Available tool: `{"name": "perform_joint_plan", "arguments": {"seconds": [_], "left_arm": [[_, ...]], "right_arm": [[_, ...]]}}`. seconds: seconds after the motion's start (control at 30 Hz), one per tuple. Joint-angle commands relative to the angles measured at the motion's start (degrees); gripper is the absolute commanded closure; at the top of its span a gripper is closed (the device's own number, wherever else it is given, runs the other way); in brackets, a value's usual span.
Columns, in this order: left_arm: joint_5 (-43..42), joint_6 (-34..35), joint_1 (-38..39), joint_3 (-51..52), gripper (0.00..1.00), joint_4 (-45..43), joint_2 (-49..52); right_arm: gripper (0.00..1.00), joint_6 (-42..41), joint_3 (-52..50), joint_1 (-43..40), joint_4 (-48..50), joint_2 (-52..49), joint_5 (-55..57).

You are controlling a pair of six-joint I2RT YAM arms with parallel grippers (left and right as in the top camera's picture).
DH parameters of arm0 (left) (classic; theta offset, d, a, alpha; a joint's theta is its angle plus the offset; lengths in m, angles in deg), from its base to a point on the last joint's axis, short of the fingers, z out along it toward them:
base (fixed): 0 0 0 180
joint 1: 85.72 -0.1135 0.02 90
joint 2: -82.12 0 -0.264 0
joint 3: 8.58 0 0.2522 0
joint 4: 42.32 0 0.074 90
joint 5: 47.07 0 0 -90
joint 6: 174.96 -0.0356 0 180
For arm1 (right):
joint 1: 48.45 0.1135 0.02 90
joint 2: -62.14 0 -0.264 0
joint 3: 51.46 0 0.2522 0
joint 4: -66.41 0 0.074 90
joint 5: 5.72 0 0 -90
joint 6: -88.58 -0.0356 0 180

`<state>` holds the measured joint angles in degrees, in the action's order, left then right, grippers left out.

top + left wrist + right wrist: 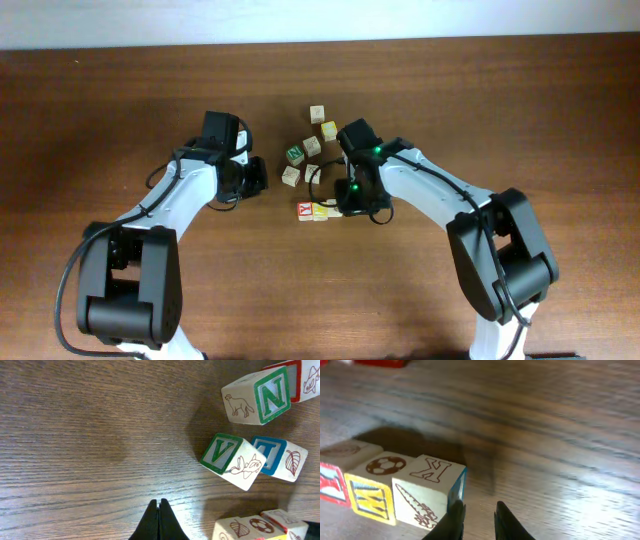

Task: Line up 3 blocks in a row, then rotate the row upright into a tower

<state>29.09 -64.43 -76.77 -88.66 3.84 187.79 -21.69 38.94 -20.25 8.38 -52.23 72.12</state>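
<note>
Several small wooden letter blocks lie mid-table. Three stand in a row: a red-faced block (332,480), a yellow-lettered one (372,492) and a block with a K (430,487) and a blue side. My right gripper (480,510) (343,205) is at the right end of this row, slightly open, with nothing between its fingers; its left finger (454,517) touches the K block's blue side. My left gripper (159,505) (262,180) is shut and empty just above the wood, left of a green V block (227,457), a blue T block (277,459) and a green N block (257,397).
More loose blocks (317,112) (329,130) sit farther back on the brown wooden table (120,100). The row of three, with a leaf and ball (247,527) on top, lies low right of the left fingers. Both arms lean in toward the cluster from either side.
</note>
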Motion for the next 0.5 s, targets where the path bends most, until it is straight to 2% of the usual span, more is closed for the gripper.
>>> {"name": "perform_joint_plan", "arguments": {"seconds": [0.0,0.13,0.47], "left_arm": [[0.09,-0.94,2.23,-0.15,1.00,1.77,0.42],[-1.36,-0.94,7.56,-0.09,1.00,3.91,0.42],[-5.09,-2.43,7.61,2.60,1.00,1.77,0.83]], "right_arm": [[0.78,0.98,-0.11,1.79,0.20,-0.09,-1.18],[0.78,0.98,-0.11,1.79,0.15,-0.09,-1.20],[0.79,0.96,-0.11,1.79,0.17,-0.09,-1.20]]}}
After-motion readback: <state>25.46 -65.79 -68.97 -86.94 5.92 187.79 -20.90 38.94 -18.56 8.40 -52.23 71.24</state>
